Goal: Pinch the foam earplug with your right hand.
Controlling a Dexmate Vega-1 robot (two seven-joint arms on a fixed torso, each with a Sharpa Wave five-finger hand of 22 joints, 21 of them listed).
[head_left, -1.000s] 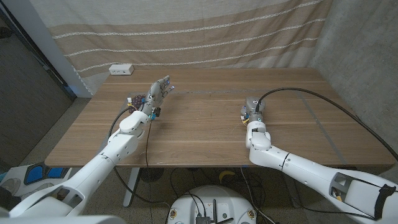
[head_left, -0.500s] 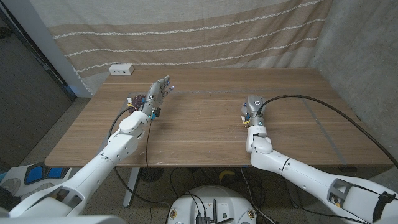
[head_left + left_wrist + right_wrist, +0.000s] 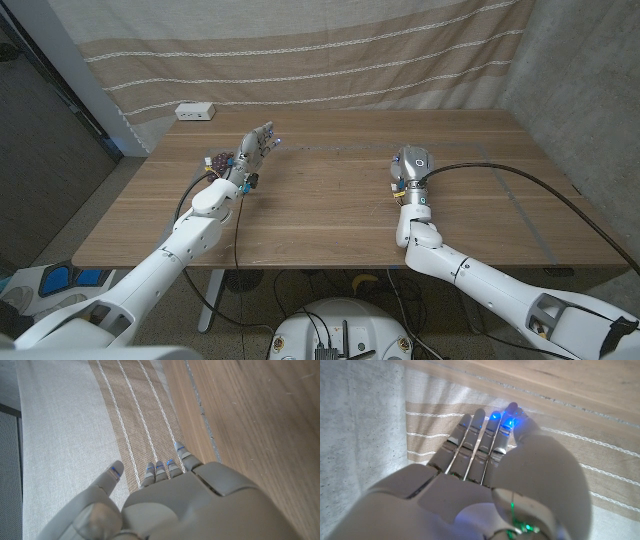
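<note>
The right hand (image 3: 412, 163) hovered over the counter (image 3: 330, 205), fingers extended together and pinching the earplug between thumb and index finger; the approach step was over, and the hand was lifting from the counter

Your brown wooden surface (image 3: 320, 190) has a matt finish, its long grain showing plainly. Behind it hangs a beige and tan striped cloth curtain (image 3: 300, 50), coarse in weave with raised white threads. Your left hand (image 3: 254, 150) and your right hand (image 3: 411, 165) wear smooth grey plastic shells with a faint sheen, and the fingers (image 3: 470, 435) look like brushed grey metal segments. A black rubbery cable (image 3: 520, 190) lies glossy across the wood. The small white box (image 3: 194, 111) looks like matt plastic.
</note>
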